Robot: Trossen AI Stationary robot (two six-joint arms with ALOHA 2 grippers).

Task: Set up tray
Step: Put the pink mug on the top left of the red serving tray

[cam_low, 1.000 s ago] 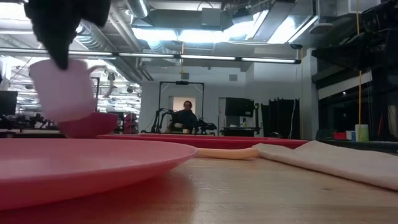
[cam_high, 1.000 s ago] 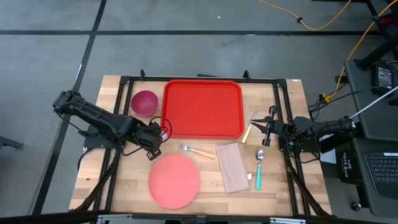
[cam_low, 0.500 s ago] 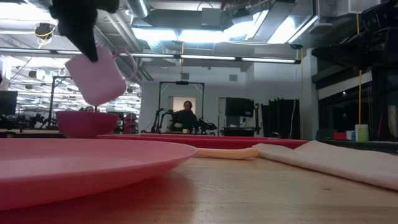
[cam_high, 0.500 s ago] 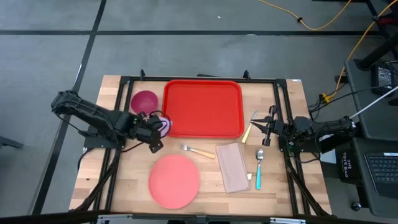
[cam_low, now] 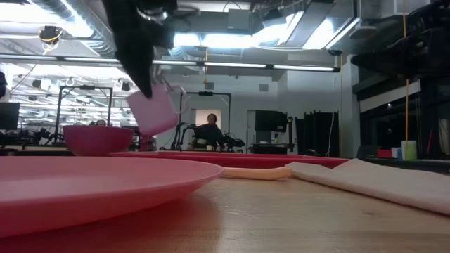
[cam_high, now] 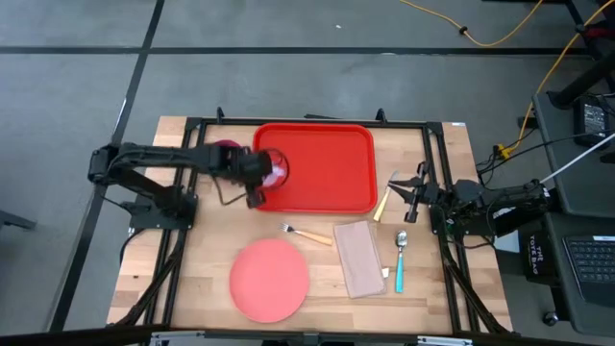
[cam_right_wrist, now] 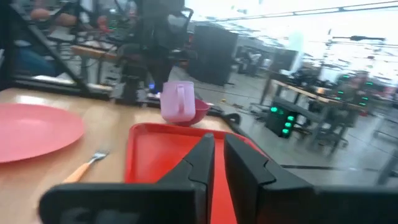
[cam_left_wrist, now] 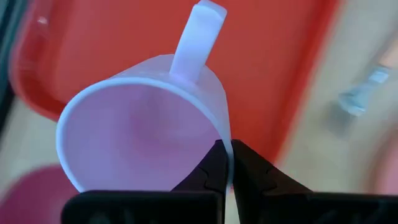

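Note:
A pale pink mug (cam_high: pixel 276 168) with a side handle (cam_left_wrist: pixel 199 37) hangs tilted over the left rim of the red tray (cam_high: pixel 327 163), with my left gripper (cam_high: pixel 258 177) shut on it. In the low view the mug (cam_low: pixel 156 110) is well above the table, and the right wrist view shows the mug (cam_right_wrist: pixel 177 101) in front of the magenta bowl (cam_right_wrist: pixel 198 112). My right gripper (cam_high: pixel 411 196) waits at the table's right edge, level, with only a narrow gap between its fingers (cam_right_wrist: pixel 202 163) and nothing in it. My left gripper pinches the mug's rim (cam_left_wrist: pixel 225 144), on the side away from the handle, with one finger inside the mug and one outside. The fingers slant down from above and from the table's left. The mug is lifted clear and tilted, its mouth toward the gripper.
A magenta bowl (cam_high: pixel 221 152) stands left of the tray, partly under the left arm. A salmon plate (cam_high: pixel 269 279) lies at the near edge, with a fork (cam_high: pixel 306 234), a folded napkin (cam_high: pixel 358 258), a teal-handled spoon (cam_high: pixel 400 261) and a knife (cam_high: pixel 386 200) to its right.
My left gripper has swung with the mug from beside the plate toward the table's far edge and right, to above the tray's left rim, faster in the last half second. The wrist has rolled and the mug has tilted further, staying clear of the table.

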